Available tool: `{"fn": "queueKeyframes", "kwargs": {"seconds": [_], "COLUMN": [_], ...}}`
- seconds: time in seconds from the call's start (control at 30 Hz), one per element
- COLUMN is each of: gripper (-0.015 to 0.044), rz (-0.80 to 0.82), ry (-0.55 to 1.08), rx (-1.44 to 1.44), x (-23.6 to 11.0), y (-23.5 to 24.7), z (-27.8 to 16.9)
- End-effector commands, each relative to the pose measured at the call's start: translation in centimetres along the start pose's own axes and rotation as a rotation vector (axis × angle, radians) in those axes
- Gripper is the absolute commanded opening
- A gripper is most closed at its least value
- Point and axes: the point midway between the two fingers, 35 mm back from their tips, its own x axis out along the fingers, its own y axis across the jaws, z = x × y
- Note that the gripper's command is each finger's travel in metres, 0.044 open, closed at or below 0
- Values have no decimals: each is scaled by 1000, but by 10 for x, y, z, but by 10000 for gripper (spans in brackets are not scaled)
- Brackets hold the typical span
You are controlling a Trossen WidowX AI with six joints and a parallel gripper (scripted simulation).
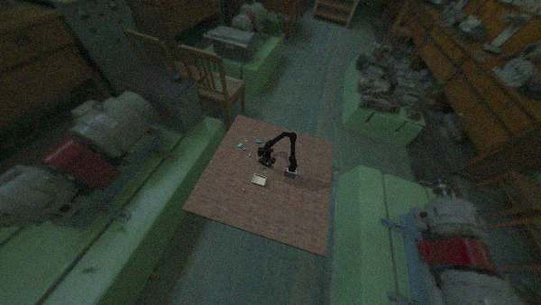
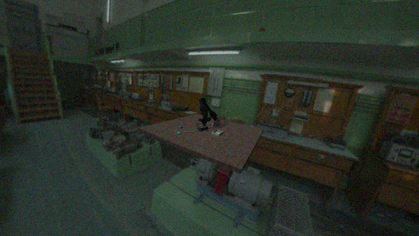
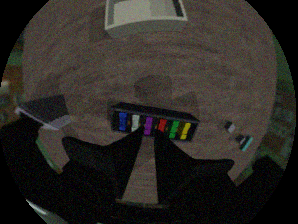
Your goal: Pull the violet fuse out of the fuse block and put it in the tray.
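The black fuse block (image 3: 154, 124) (image 1: 269, 165) lies on the brown table and holds a row of coloured fuses. The violet fuse (image 3: 148, 124) stands third from the left in the wrist view, between a white one and a red one. My gripper (image 3: 149, 131) (image 1: 266, 161) (image 2: 202, 126) hangs just above the block with its fingers a narrow gap apart; bare table shows between them and nothing is held. The fingertips are in line with the violet fuse. The white tray (image 3: 108, 12) (image 1: 259, 180) (image 2: 217, 132) lies empty a short way from the block.
Two small teal pieces (image 1: 240, 145) (image 1: 259, 141) lie on the table on the far side of the block, and one teal piece (image 3: 245, 143) shows at the right of the wrist view. The arm's base (image 1: 291, 171) stands beside the tray. The table's edges drop to the workshop floor.
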Motion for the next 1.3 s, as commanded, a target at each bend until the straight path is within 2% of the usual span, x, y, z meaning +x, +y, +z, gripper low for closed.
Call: {"fn": "queueKeyframes", "kwargs": {"seconds": [0.0,1.27], "gripper": [74,67], "rz": [3,2], "ry": [6,3], "rx": [-7,0], "x": [5,20], "y": [1,2], "z": [-1,-1]}}
